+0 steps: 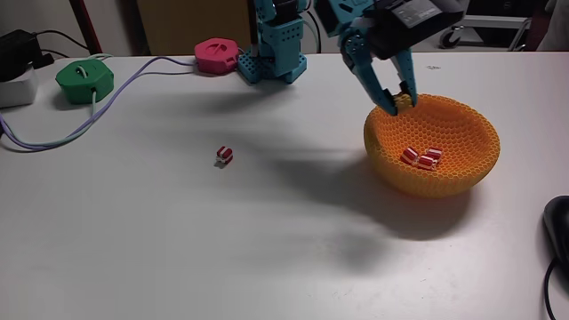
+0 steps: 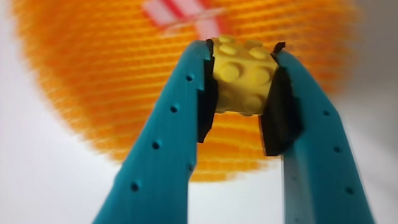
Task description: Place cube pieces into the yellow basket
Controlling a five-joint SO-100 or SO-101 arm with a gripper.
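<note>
The teal two-finger gripper (image 1: 400,100) hangs over the far-left rim of the yellow basket (image 1: 462,169) in the fixed view, its fingers pointing down and clamped on the yellow studded cube (image 2: 241,78) — the wrist view shows the cube pinched between the two black pads (image 2: 208,102), its round studs facing the camera and upward, filling the gap between the tips. Directly below and beyond the gripper in the wrist view lies the blurred orange honeycomb wall of the basket (image 2: 93,81), and past the fingertips, toward the top edge, red-and-white striped pieces (image 2: 180,15) rest inside it. In the fixed view two red-and-white striped cubes (image 1: 421,156) lie side by side on the basket's floor, below and slightly to the right of the fingertips; whether more lie with them cannot be told. Well away from the gripper, off to the left on the white table (image 1: 178,249), a single striped cube (image 1: 225,156) sits alone. Farther left and behind — near the table's back edge — stand a green round box (image 1: 85,80) and a pink round box (image 1: 217,55), each with a cable, and the arm's teal base (image 1: 271,53) stands just right of the pink one.
</note>
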